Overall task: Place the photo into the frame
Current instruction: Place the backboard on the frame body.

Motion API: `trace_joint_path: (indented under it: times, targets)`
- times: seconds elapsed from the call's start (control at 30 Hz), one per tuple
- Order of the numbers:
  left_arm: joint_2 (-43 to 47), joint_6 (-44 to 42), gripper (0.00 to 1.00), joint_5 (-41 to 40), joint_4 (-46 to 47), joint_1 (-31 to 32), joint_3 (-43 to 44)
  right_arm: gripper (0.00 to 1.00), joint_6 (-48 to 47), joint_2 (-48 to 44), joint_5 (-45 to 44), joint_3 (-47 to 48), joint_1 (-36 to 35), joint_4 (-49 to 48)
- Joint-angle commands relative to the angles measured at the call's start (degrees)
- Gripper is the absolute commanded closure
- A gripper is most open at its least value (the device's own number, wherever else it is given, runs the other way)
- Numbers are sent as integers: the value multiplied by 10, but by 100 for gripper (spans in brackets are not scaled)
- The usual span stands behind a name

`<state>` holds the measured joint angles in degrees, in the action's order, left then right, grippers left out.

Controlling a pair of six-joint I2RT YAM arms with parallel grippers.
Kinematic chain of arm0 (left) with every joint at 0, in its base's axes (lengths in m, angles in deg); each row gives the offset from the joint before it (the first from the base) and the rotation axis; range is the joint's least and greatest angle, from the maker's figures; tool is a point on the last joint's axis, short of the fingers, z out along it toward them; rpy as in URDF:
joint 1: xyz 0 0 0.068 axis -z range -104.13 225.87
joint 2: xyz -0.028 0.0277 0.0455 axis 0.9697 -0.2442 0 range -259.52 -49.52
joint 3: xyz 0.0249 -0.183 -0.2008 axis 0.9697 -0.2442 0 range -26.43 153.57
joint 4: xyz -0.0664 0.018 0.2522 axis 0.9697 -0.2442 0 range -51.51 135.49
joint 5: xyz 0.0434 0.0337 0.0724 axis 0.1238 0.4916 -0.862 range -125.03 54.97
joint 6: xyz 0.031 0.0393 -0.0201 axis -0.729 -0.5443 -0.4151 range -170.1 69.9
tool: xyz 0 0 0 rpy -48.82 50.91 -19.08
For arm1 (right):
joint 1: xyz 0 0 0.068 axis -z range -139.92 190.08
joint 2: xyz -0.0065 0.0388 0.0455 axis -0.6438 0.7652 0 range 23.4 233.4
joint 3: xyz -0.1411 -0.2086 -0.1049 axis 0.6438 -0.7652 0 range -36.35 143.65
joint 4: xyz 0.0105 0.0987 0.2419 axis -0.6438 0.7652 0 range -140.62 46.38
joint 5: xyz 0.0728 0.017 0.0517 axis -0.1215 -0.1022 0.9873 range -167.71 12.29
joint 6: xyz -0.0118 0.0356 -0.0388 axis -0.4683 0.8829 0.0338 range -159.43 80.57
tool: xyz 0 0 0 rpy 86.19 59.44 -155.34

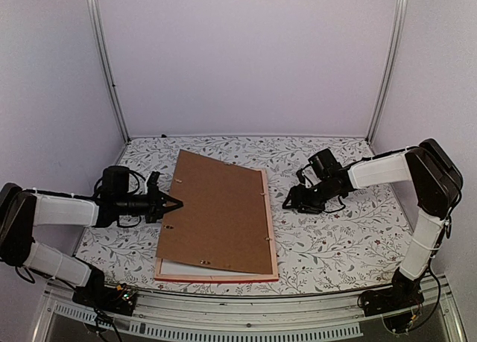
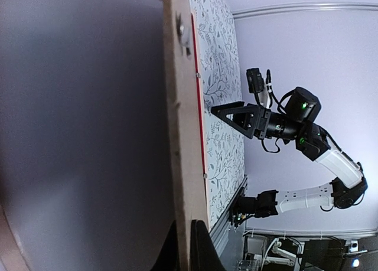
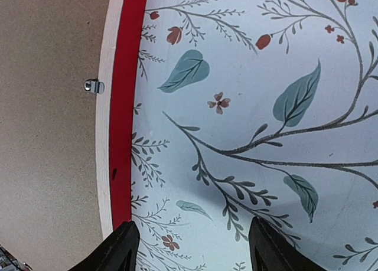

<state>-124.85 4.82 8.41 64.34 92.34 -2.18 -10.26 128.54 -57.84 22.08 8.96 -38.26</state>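
The frame (image 1: 271, 230) lies face down on the table, its pale wood back up and its red edge (image 3: 121, 135) showing. A brown backing board (image 1: 216, 211) lies askew over it. The photo is hidden; a white strip (image 1: 173, 268) peeks out under the board's near left corner, and I cannot tell what it is. My left gripper (image 1: 177, 203) is at the board's left edge, shut on it, and a thin pale edge runs between its fingers (image 2: 201, 247). My right gripper (image 1: 288, 203) hovers low over the tablecloth just right of the frame, open and empty (image 3: 194, 235).
A floral tablecloth (image 1: 335, 238) covers the table. White walls with metal corner posts (image 1: 108, 74) close in the back and both sides. Small metal clips (image 3: 93, 86) sit along the frame's inner edge. A metal rail (image 1: 246, 312) runs along the near edge.
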Motion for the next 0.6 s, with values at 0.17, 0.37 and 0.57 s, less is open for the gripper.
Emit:
trace_joint_path:
  times: [0.17,0.37,0.57]
  targets:
    - [8,-42,100,-60,35,-6,-7,32,3,22,-1,-7,-7,18]
    - [-15,-42,100,-39,41,-5,-6,32,3,27,1,-6,-7,17]
    - [-15,-37,100,-42,46,-2,-14,32,4,28,2,-5,-8,16]
